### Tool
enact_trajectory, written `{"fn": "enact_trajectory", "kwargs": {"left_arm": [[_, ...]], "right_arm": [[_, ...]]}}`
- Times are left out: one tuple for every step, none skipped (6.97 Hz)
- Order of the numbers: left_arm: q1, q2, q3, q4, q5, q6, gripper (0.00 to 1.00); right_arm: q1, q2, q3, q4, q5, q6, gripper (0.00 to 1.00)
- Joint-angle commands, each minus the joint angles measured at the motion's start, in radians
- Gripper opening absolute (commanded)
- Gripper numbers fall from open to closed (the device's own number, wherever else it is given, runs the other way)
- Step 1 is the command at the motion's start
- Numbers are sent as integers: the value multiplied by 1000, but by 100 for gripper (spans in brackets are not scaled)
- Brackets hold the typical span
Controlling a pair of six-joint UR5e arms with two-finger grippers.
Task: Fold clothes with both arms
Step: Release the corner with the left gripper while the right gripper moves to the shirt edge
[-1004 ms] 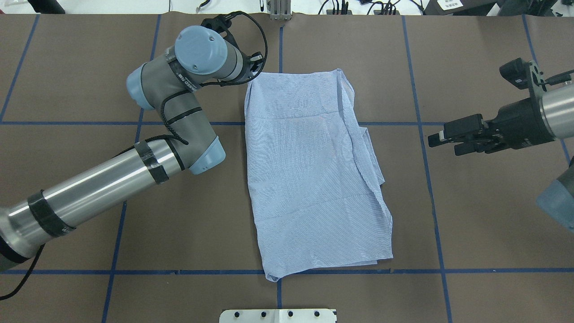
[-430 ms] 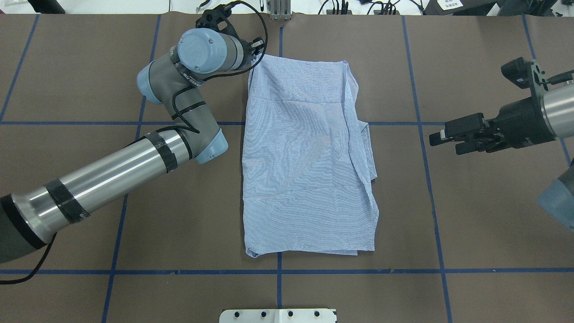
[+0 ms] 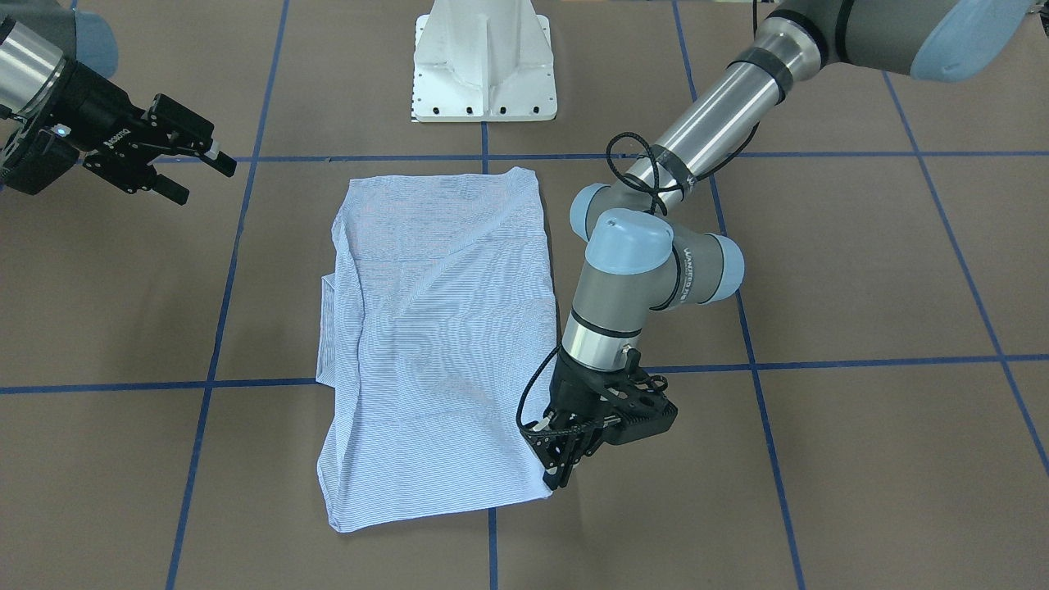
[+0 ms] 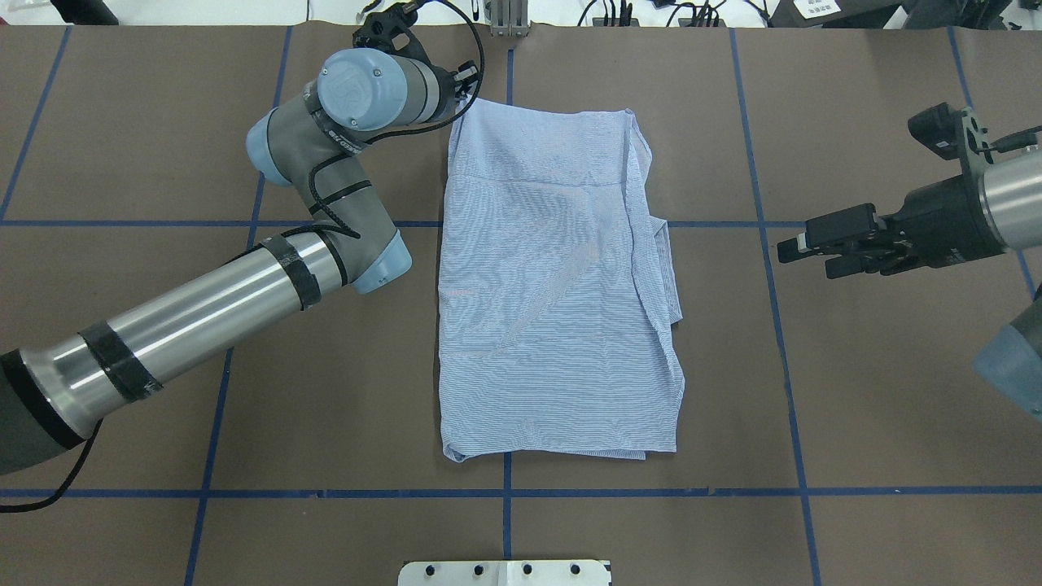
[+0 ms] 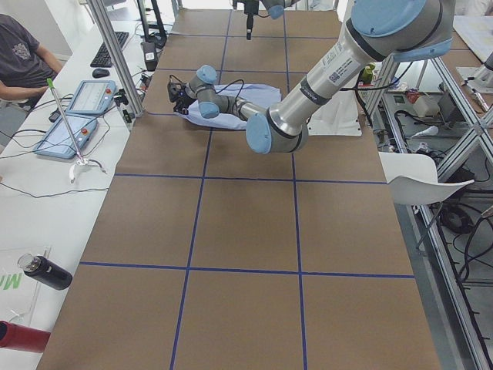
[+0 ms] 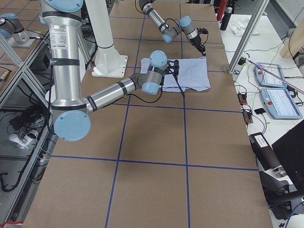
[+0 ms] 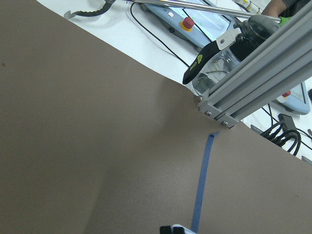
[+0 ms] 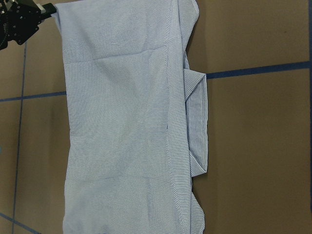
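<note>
The light blue striped shirt (image 4: pixel 553 285) lies flat mid-table, folded into a long rectangle (image 3: pixel 434 344) (image 8: pixel 126 122). A narrower layer pokes out along the side nearest the right arm. My left gripper (image 3: pixel 560 474) points down at the shirt's far corner on the left arm's side (image 4: pixel 466 85). Its fingers are pinched together on that corner. My right gripper (image 4: pixel 804 262) hovers above bare table well to the right of the shirt, open and holding nothing (image 3: pixel 201 176). The left wrist view shows table surface and things past the table's edge; the shirt is out of its frame.
The brown table cover carries blue tape lines (image 4: pixel 505 492). The white pedestal base (image 3: pixel 483 65) stands at the near edge. An aluminium post (image 7: pixel 253 83) and a bottle (image 7: pixel 219 63) sit past the far edge, near cables. A seated person (image 5: pixel 23 62) is beside the table.
My left gripper moved toward the table's far edge, dragging the shirt with it. The near hem slid off the blue line and the cloth straightened. The right gripper barely moved.
</note>
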Motion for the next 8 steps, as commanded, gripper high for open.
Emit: {"fn": "enact_trajectory", "kwargs": {"left_arm": [[-22,5,-81,0,-12,4,100],[-22,37,-159,16,-41,6,100],[-23,110,-275,18,-97,6,100],[-25,182,-383,18,-134,6,100],[-25,233,-437,18,-163,6,100],[-25,255,-470,18,-165,8,100],[-26,276,-496,18,-174,6,100],[-28,286,-505,18,-187,6,100]], "right_arm": [[-36,4,-8,-7,-57,-1,100],[-104,19,-26,-12,-150,-1,100],[-151,36,-66,-12,-223,-1,100],[-160,70,-109,-25,-236,-3,100],[-182,139,-115,-142,-257,-3,100],[-232,244,-115,-321,-330,-6,100],[-267,315,-117,-464,-387,-76,100],[-290,367,-121,-605,-427,-167,100]]}}
